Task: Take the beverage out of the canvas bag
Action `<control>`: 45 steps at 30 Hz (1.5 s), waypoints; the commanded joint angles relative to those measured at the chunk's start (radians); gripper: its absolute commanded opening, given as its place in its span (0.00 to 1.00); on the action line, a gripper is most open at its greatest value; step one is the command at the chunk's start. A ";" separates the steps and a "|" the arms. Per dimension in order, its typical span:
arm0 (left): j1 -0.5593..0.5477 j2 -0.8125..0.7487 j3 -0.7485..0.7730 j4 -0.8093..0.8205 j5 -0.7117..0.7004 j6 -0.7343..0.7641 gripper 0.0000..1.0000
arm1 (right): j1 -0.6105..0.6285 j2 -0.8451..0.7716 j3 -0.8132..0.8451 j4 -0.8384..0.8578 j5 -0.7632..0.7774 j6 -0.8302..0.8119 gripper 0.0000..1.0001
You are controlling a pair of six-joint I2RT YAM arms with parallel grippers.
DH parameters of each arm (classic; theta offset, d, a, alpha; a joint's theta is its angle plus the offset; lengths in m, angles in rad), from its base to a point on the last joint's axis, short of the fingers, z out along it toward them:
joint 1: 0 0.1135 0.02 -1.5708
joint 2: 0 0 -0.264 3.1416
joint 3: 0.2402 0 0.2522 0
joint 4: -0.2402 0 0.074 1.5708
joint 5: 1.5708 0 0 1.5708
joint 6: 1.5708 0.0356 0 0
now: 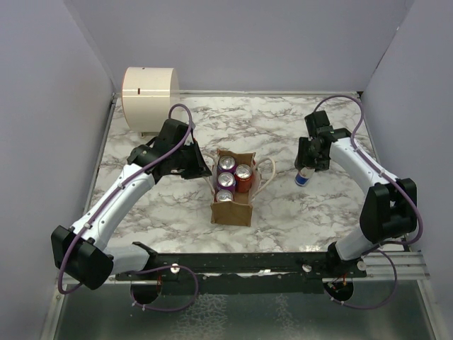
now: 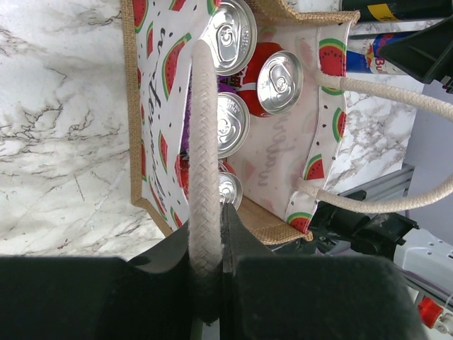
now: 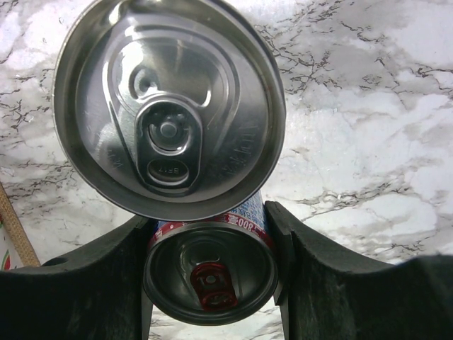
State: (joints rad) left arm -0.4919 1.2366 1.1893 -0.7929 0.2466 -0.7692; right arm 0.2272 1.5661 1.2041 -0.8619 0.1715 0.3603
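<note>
item 1, beverage can (image 1: 304, 178): blue and silver, out of the bag, clamped by its sides between the closed fingers of my right gripper (image 3: 209, 248). it seems to rest on the marble rather than hang above it. (my right wrist view shows two lids, one bright just past the fingertips and one dark between them; i cannot tell how they relate.)

item 2, canvas bag (image 1: 231, 211): upright, mouth open, well to the side of my right jaws, directly ahead of my left ones.

item 3, rope handle (image 2: 204, 142): white, pinched in my left gripper (image 2: 212, 283), whose jaws are fully closed on it.

item 4, other cans (image 2: 279, 81): several lids inside the bag, beyond my left jaws.

item 5, marble table (image 1: 297, 219): beneath everything.

step in hand, as i judge it: the can is clear of the bag and has been set down on the marble. the next move calls for parting my right jaws, without my left hold tugging the bag over.
</note>
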 commanded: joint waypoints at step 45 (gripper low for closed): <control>0.003 0.049 0.039 0.044 0.036 0.025 0.00 | 0.040 -0.368 0.148 0.303 -0.814 -0.162 0.91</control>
State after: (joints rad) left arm -0.4919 1.2839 1.2026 -0.7639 0.2665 -0.7620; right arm 0.2287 1.1774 1.3048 -0.6720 -0.4221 0.2050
